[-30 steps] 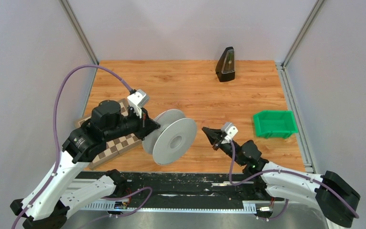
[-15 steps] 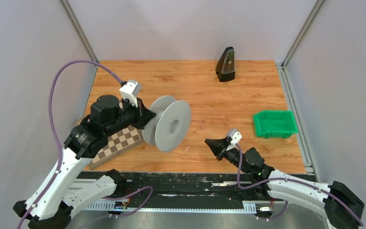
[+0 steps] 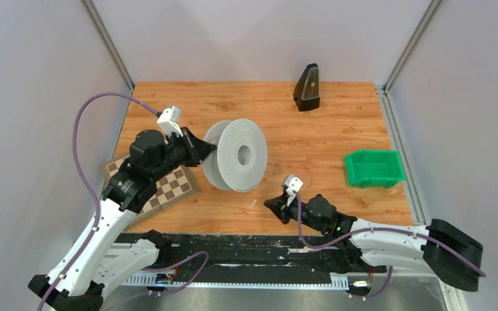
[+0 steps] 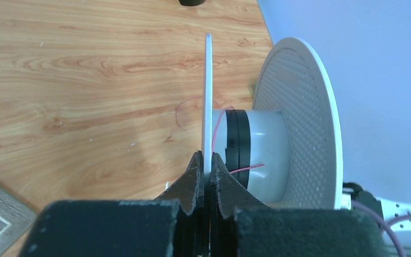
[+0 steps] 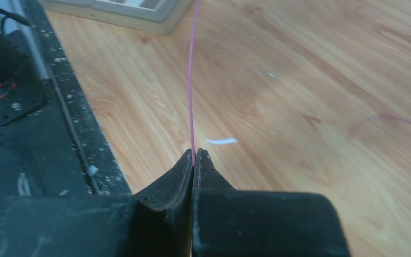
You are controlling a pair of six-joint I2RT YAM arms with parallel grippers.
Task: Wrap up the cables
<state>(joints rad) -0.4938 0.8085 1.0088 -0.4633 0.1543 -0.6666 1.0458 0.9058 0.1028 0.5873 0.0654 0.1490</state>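
The left claw (image 3: 202, 150) is clamped on the rim of one disc of a white spool (image 3: 237, 155), which stands on edge over the left-middle of the desk (image 3: 337, 116). Whether the spool's lower edge touches the wood cannot be told from above. In the left wrist view the 2 fingers pinch that disc edge-on, so it shows only as a thin line, and the tips hide the stretch of rim between them. The spool's lower part is cut off by the claw body. A thin pink cable (image 4: 222, 120) lies around the hub beside a black band, with a short loose end sticking out. The number of turns is hard to make out. The right claw (image 3: 272, 204) sits low near the front edge of the desk, pressed shut on the same cable. In the right wrist view the strand runs straight up from the closed tips and leaves the frame at the top, and another blurred stretch lies on the wood at the right. From overhead the cable is too fine to trace between the claw and the spool. A chessboard (image 3: 168, 188) lies partly hidden under the left arm. A green bin (image 3: 373, 167) sits at the right, and a black wedge-shaped object (image 3: 308, 87) stands at the far edge.
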